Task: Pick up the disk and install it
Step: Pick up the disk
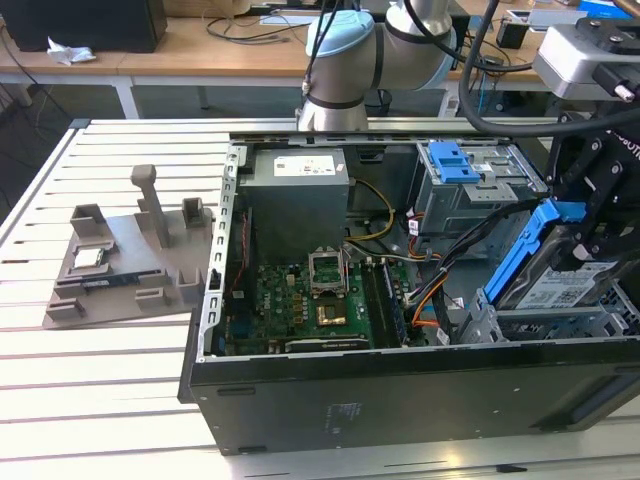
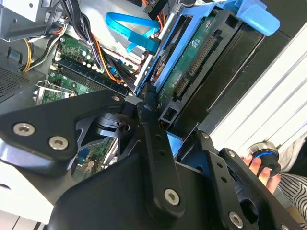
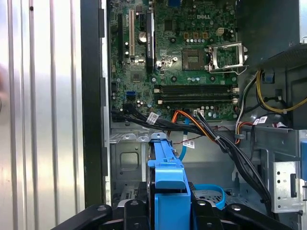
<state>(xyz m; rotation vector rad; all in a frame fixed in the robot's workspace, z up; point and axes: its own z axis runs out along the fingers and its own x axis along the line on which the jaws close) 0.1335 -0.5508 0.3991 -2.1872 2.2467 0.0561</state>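
Hand (image 1: 597, 228) clamped on the disk (image 1: 568, 287), holding it tilted over the computer case (image 1: 400, 400).

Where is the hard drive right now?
The disk hangs tilted in the gripper at the exterior view's right, over the metal bay at that end of the open computer case.

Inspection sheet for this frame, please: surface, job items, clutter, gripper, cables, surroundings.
Surface: white slatted table, carrying an open computer case.
Job's things: disk in blue carrier, tilted over the drive bay, not seated.
Clutter: gray fixture tray with a small chip.
Gripper: shut on the disk's carrier.
Cables: orange and black bundle crossing the case; blue cable beside the disk.
Surroundings: wooden desk behind; a person's fingers in the second wrist view.
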